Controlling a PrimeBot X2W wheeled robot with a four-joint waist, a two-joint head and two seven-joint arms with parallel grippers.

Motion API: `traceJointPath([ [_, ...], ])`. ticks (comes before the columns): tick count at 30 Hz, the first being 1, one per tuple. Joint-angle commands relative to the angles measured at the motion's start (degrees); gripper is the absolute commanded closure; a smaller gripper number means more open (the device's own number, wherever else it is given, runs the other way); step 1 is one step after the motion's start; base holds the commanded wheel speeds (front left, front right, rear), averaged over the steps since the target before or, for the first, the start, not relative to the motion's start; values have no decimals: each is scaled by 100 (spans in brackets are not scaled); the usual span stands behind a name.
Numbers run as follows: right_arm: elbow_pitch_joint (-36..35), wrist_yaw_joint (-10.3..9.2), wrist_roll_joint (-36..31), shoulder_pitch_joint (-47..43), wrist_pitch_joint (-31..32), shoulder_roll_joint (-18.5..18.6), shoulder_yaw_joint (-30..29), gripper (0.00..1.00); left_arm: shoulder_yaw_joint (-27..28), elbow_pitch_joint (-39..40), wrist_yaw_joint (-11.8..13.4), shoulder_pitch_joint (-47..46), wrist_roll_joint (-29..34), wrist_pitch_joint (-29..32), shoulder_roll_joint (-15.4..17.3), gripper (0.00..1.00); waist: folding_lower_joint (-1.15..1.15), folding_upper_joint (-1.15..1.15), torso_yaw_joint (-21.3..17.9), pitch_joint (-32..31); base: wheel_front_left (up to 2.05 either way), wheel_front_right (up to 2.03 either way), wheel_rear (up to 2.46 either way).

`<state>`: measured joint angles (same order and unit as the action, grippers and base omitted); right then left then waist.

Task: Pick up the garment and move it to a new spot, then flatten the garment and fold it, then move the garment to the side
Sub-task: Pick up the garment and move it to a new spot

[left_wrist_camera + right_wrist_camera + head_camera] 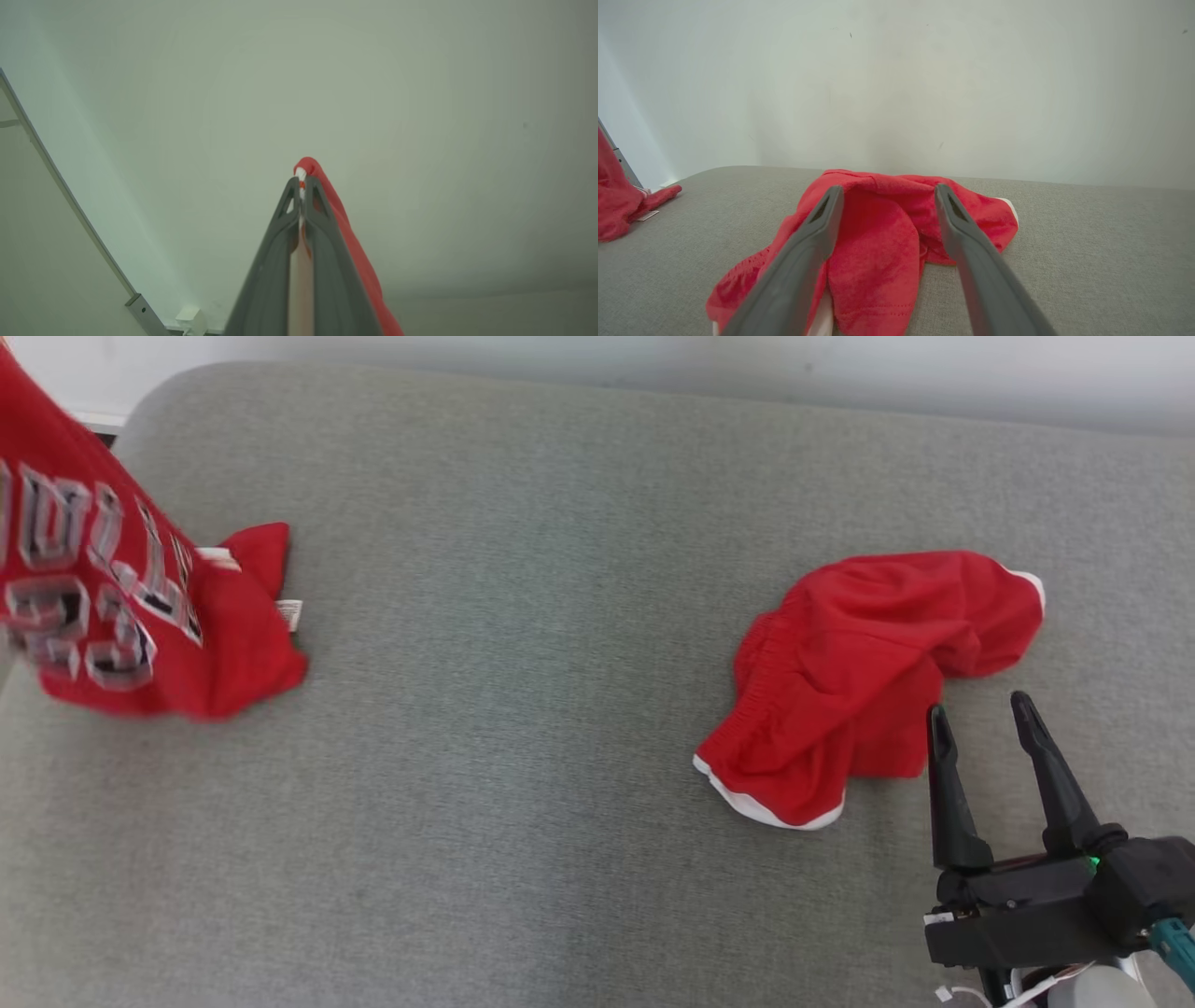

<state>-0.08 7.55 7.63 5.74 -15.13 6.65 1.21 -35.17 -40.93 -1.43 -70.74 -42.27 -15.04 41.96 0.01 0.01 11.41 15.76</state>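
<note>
While the left gripper point(302, 183) pinches shut on the red jersey point(112, 607), hanging at upper left with its lower end on the grey cushion point(523, 709), the right gripper point(977, 707) stands wide open and empty beside red shorts point(868, 672). Pick-and-move step, I'd say; next it wants lowering onto bare cushion.

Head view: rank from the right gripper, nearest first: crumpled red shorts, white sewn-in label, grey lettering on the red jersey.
1. Crumpled red shorts, beside the right gripper.
2. White sewn-in label, far left.
3. Grey jersey lettering, left edge.
</note>
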Motion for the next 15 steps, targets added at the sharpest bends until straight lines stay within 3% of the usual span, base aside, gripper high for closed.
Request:
traceJointPath([
  [1, -30, -13, -32, -1, -2, 57, -7, 0, 104, -61, 36, 310, -97, -19, -65, 100, -1, -1, -120, 79, 0, 0, 0],
  [7, -128, -13, -125, -80, -3, 136, -63, 0, 748, -387, 50, 1736, -211, -19, -342, 100, -1, -1, -375, 149, 0, 0, 0],
  [13, -189, -13, -127, -100, -3, 279, -133, 0, 1275, -692, 33, 2820, -187, -21, -996, 100, -1, -1, -415, 238, 0, 0, 0],
  [15, -197, -13, -145, -105, -3, 282, -127, 0, 1349, -742, 16, 2907, -185, -21, -1060, 100, -1, -1, -409, 251, 0, 0, 0],
])
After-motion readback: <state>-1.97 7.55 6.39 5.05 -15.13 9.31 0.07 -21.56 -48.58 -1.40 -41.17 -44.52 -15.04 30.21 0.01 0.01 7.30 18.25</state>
